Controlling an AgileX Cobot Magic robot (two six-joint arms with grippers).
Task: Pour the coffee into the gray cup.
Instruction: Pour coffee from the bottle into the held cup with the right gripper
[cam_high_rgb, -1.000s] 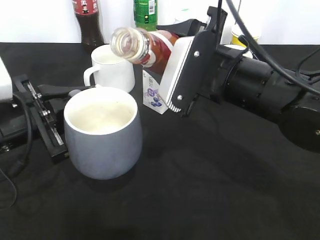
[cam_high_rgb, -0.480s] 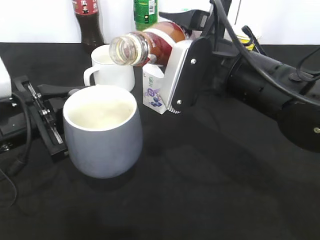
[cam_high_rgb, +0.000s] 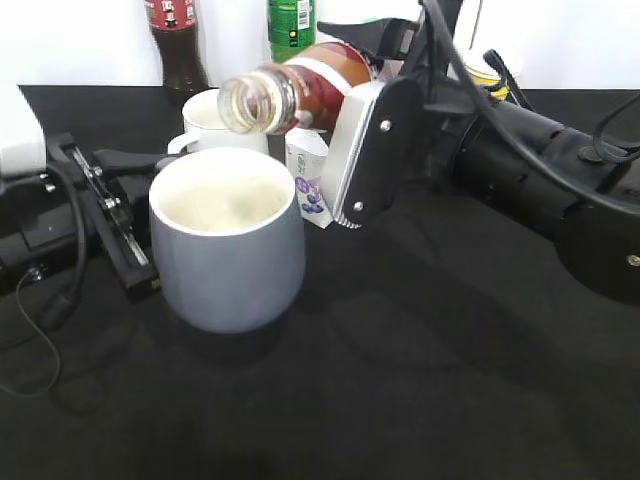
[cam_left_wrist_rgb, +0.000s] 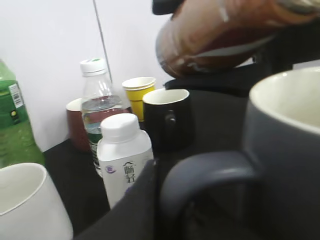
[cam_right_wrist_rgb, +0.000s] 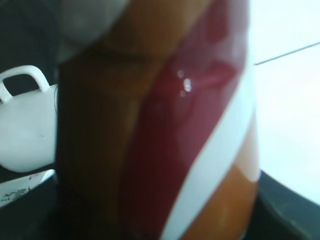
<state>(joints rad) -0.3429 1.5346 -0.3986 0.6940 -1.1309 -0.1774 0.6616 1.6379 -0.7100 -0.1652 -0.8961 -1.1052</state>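
The right gripper (cam_high_rgb: 330, 110) is clamping the coffee bottle (cam_high_rgb: 300, 92) around its labelled body, its fingers (cam_high_rgb: 370, 150) closed firmly against the sides. The bottle is lying nearly horizontal, with its open, uncapped neck pointing left and sitting above the far rim of the gray cup (cam_high_rgb: 228, 240). No liquid is visible leaving the mouth. In the right wrist view the red, white and brown label (cam_right_wrist_rgb: 165, 130) is filling almost the whole frame.

The gray cup is being held upright above the black table (cam_high_rgb: 420, 380), its off-white interior facing up. The left gripper (cam_high_rgb: 135, 215) is positioned at the cup's left side, where the loop handle (cam_left_wrist_rgb: 210, 175) is located. In the left wrist view a dark finger (cam_left_wrist_rgb: 135, 210) is lying against the handle, and the fingers are closed on it.

A white mug (cam_high_rgb: 215, 125) is standing just behind the gray cup, and a small white carton (cam_high_rgb: 305, 180) is beside it. Behind these, a cola bottle (cam_high_rgb: 175, 45) and a green bottle (cam_high_rgb: 291, 28) are standing at the table's rear edge. The left wrist view is also showing a black mug (cam_left_wrist_rgb: 167, 120), a yellow cup (cam_left_wrist_rgb: 139, 90) and a small white bottle (cam_left_wrist_rgb: 122, 155).
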